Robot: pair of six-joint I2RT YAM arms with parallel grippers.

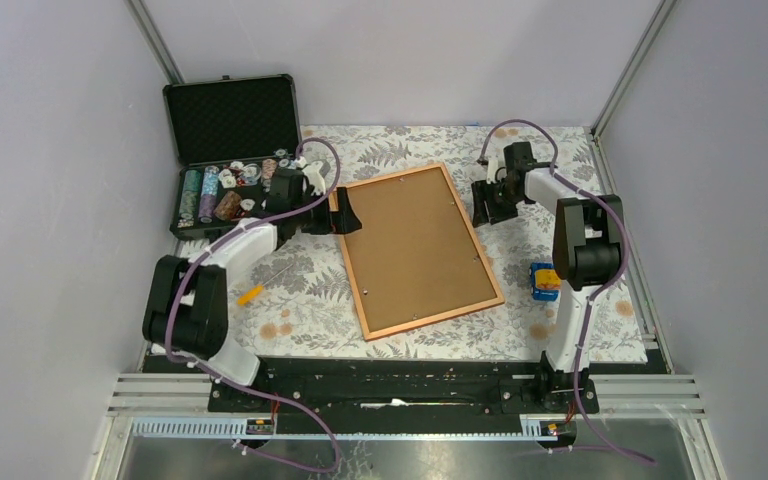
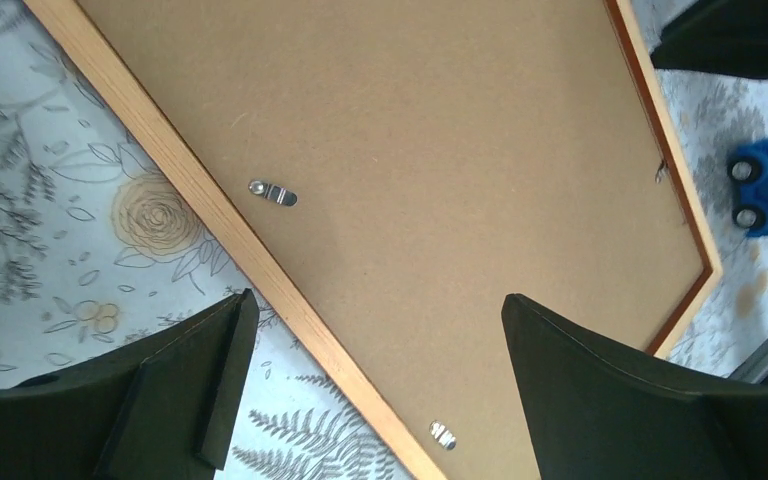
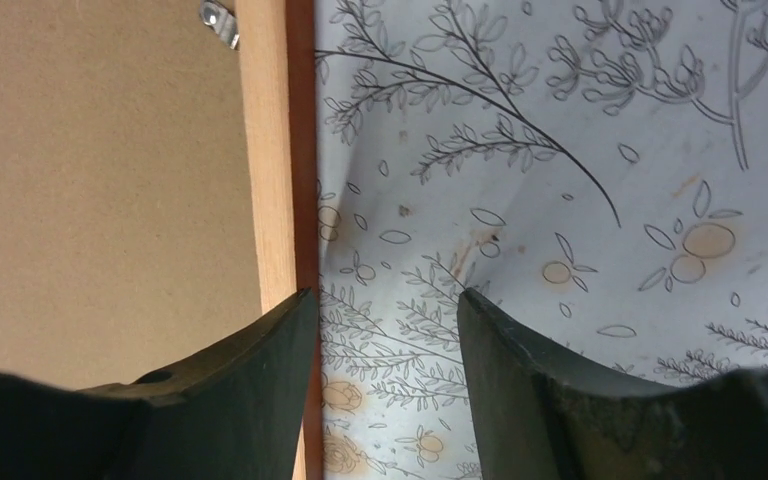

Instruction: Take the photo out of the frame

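Note:
The frame [image 1: 415,250] lies face down mid-table, its brown backing board [image 2: 440,150] up inside a narrow orange border. The photo is hidden under that board. Small metal clips [image 2: 273,192] sit near the border. My left gripper [image 1: 345,218] is at the frame's left edge. In the left wrist view it [image 2: 377,298] stands wide open, one finger over the cloth and one over the board, holding nothing. My right gripper [image 1: 488,205] is at the frame's right edge. It [image 3: 385,295] is open with only tablecloth between its fingers, the left one over the border [image 3: 272,150].
A black foam-lined case [image 1: 230,120] with poker chips stands open at the back left, close behind the left arm. An orange-handled screwdriver [image 1: 250,293] lies left of the frame. A blue and yellow toy car [image 1: 543,280] sits by the right arm. Grey walls surround the flowered tablecloth.

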